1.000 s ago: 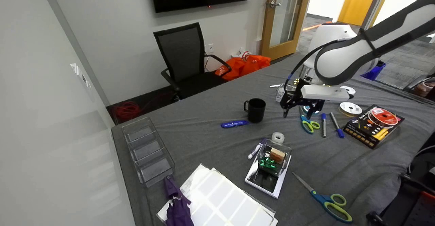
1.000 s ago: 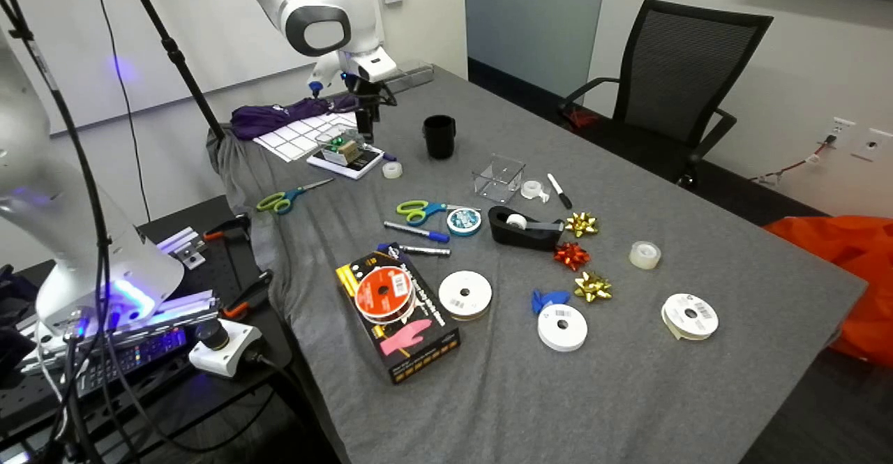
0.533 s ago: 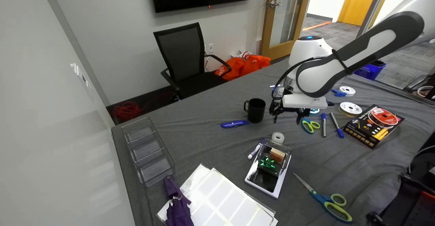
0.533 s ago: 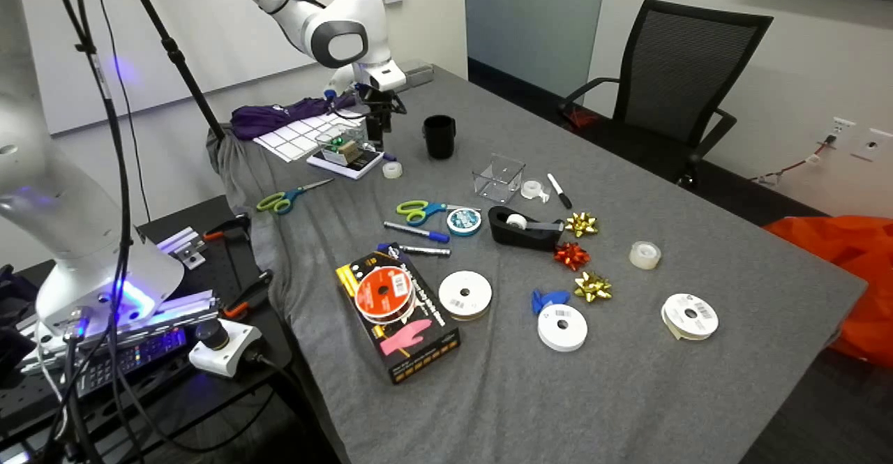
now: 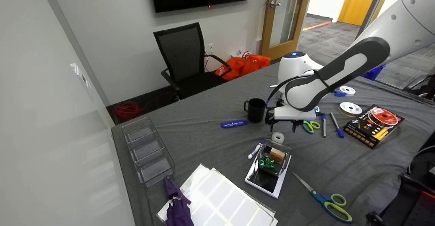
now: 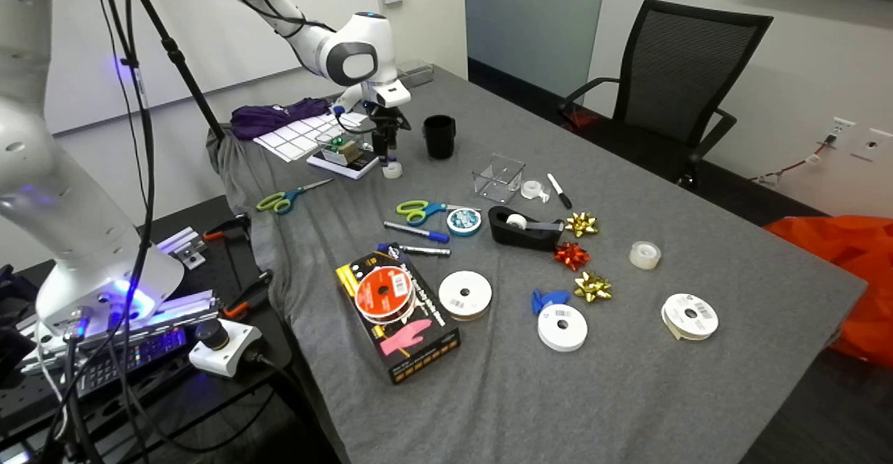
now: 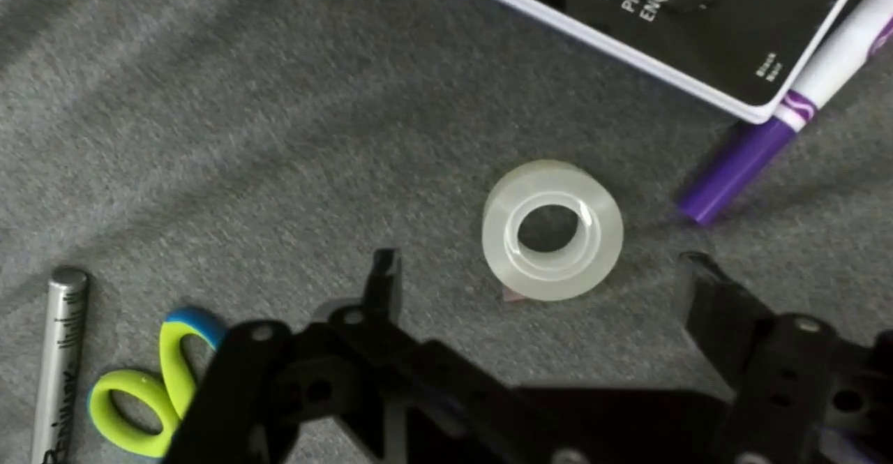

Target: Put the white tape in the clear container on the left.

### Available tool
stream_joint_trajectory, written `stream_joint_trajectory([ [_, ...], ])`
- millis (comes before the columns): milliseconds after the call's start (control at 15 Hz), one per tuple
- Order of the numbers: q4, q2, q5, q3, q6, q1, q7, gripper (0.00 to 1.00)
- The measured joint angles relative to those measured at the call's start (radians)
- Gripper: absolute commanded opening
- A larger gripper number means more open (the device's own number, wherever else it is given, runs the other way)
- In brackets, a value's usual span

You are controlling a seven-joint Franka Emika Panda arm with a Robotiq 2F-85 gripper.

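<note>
Two black jaws: mine, spread wide and apart from the translucent white tape roll (image 7: 591, 241), which shows in line with the gap, just beyond their tips, in the wrist view.
White tape: that one roll, lying flat on the grey cloth-covered bench (image 5: 204, 151) near a flat, black-topped white case (image 7: 687, 42).
Clear plastic containers: three by my count; one long divided tray (image 5: 148, 150), one square box (image 5: 288, 153) holding a shiny green bow (image 5: 267, 162) and a tan wooden block (image 5: 277, 154), one further square box (image 6: 499, 179) just beside a second tape roll (image 6: 531, 190).
Scissors: two; one green-and-blue-handled pair (image 5: 319, 196), another pair (image 6: 434, 208) of the same colours.
Black cylindrical mug (image 5: 257, 110): one, upright, near my jaws.
Loose bows: three; one gold bow (image 6: 581, 224), another gold bow (image 6: 593, 287), one red bow (image 6: 572, 256).
</note>
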Motion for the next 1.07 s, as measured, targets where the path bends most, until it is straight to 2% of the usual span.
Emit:
stream_joint_trajectory([
  [467,0.062,0.081,-0.003,-0.016,0.004,0.024,0.02,1.0],
  [933,0.077,0.112,-0.01,-0.024,0.023,0.037,0.02,1.0],
  [1000,0.078,0.112,-0.012,-0.026,0.023,0.039,0.02,0.94],
  [1067,0.079,0.112,-0.014,-0.028,0.024,0.041,0.02,0.76],
])
